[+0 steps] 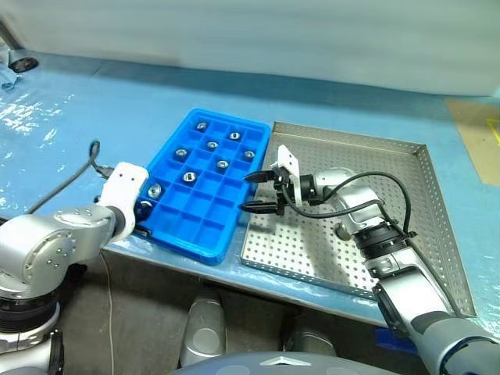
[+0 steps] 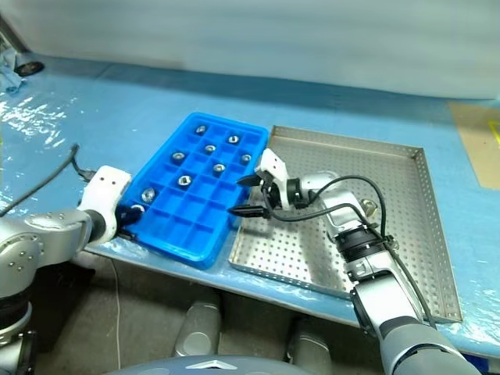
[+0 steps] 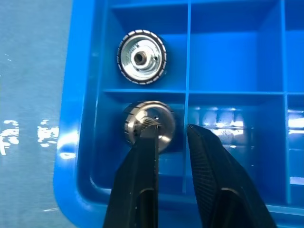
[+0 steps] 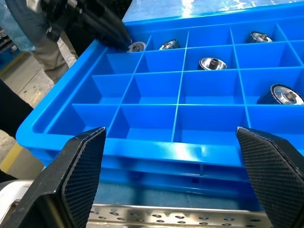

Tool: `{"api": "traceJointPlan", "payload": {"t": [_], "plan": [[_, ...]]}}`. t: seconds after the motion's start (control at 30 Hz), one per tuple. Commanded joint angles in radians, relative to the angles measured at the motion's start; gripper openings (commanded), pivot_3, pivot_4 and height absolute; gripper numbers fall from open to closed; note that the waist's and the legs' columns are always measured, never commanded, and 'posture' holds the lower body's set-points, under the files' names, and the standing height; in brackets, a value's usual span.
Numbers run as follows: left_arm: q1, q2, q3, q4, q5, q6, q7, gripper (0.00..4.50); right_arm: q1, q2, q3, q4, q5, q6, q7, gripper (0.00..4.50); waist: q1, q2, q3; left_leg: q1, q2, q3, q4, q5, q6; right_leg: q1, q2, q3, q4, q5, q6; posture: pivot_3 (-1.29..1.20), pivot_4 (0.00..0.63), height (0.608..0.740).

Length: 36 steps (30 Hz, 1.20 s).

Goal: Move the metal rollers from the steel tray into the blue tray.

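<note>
Roller (image 3: 148, 131) under my left claw (image 3: 172, 135): rigid, slick, small; I'd pinch its knurled rim; fingers narrowly parted, holding nothing; right claw (image 4: 171, 137) wide, empty.

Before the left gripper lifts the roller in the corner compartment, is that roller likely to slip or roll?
The metal roller looks polished, so it may slip between the narrow fingers of the left gripper. It is round with a ridged rim, so on its side it would probably roll. It looks solid, likely heavy for its size. The blue tray walls should stop it.
</note>
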State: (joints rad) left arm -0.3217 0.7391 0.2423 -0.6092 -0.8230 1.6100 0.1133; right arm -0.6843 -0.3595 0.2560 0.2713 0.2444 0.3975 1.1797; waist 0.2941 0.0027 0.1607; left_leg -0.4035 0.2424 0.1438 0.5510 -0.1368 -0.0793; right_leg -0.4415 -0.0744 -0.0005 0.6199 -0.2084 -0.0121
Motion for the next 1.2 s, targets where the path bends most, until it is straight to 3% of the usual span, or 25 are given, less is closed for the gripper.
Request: {"api": "traceJointPlan", "payload": {"t": [0.03, 0.5, 0.63, 1.17, 1.2], "plan": [[-0.042, 0.037, 0.058, -0.038, -0.031, 0.004, 0.019, 1.0, -0.011, 0.006, -0.007, -0.007, 0.007, -0.019, 0.007, 4.5, 0.006, 0.0, 0.0, 0.0, 0.0, 0.0, 0.0, 0.0, 0.0, 0.0, 0.0, 0.0, -0.001, 0.0, 0.0, 0.52, 0.15, 0.74], [-0.017, 0.031, 0.055, -0.021, -0.083, 0.004, 0.091, 1.0, -0.013, 0.003, -0.006, 0.01, -0.004, -0.031, 0.016, 4.5, 0.026, 0.0, 0.0, -0.001, 0.0, -0.001, 0.001, 0.0, 0.0, 0.001, 0.0, -0.001, 0.0, 0.0, 0.0, 0.52, 0.15, 0.74], [-0.002, 0.026, 0.041, -0.015, -0.072, 0.004, 0.099, 1.91, -0.013, 0.002, -0.004, 0.005, -0.004, -0.027, 0.022, 4.5, 0.026, 0.0, 0.0, -0.001, 0.0, -0.002, 0.002, 0.0, 0.0, 0.001, 0.0, -0.001, 0.0, 0.0, 0.0, 0.52, 0.15, 0.74], [0.028, -0.046, 0.018, -0.006, -0.009, 0.004, 0.108, 1.91, -0.03, -0.001, 0.002, 0.001, -0.007, -0.015, 0.05, 4.5, 0.029, 0.0, 0.0, -0.001, 0.0, -0.003, 0.002, 0.0, 0.0, 0.001, 0.0, -0.001, 0.0, 0.0, 0.0, 0.54, 0.15, 0.74], [0.026, -0.046, 0.015, -0.004, 0.0, 0.004, 0.107, 1.74, -0.027, -0.002, 0.002, 0.0, -0.007, -0.015, 0.05, 4.5, 0.028, 0.0, 0.0, -0.001, 0.0, -0.003, 0.002, 0.0, 0.0, 0.001, 0.0, -0.001, 0.0, 0.0, 0.0, 0.54, 0.15, 0.74]]}}
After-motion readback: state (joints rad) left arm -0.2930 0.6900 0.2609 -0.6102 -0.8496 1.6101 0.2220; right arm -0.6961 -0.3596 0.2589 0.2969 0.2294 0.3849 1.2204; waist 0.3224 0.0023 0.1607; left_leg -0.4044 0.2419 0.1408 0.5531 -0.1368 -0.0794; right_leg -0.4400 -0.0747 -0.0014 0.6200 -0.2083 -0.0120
